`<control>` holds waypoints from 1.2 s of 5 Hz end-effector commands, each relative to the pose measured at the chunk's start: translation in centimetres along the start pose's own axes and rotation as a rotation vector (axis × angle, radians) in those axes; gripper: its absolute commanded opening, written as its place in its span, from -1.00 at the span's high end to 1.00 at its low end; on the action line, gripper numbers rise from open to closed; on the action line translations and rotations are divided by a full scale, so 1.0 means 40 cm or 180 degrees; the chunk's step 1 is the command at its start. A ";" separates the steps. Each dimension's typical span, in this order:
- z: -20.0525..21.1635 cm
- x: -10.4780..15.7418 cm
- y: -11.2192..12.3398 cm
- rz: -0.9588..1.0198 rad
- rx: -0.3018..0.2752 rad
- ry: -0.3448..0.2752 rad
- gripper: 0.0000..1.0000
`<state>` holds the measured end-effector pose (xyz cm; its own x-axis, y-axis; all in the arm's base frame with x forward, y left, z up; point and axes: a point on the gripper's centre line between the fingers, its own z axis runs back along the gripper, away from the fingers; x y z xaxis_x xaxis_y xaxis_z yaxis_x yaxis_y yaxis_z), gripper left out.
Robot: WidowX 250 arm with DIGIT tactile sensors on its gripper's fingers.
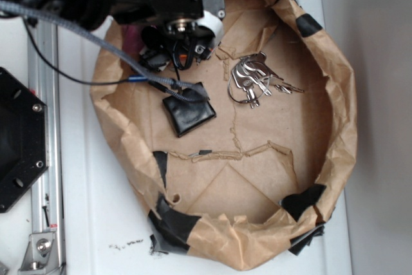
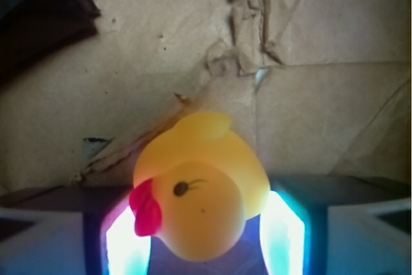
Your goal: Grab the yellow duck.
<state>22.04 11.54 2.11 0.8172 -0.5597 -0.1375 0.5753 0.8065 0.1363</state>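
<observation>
In the wrist view the yellow duck [image 2: 201, 188] sits directly between the two fingers [image 2: 122, 243] of the claw [image 2: 203, 243], which press its sides, so the claw appears to be holding it. The beak points left. In the exterior view the arm covers the duck, at the far left of the paper-lined basin [image 1: 335, 159], beyond the black box [image 1: 188, 113] and left of the keys [image 1: 254, 82].

Exterior: overhead, whole paper basin [image 1: 335, 127]. Wrist: close, facing basin floor.
</observation>
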 end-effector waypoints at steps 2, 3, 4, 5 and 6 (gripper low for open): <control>0.315 0.269 -0.094 0.0470 0.0097 -0.0248 1.00; 0.363 0.286 -0.092 0.0423 -0.0021 0.0020 1.00; 0.387 0.268 -0.084 0.1075 -0.0340 -0.0307 1.00; 0.388 0.233 -0.085 0.1837 -0.0495 -0.0499 1.00; 0.397 0.210 -0.085 0.2017 -0.0444 -0.0531 1.00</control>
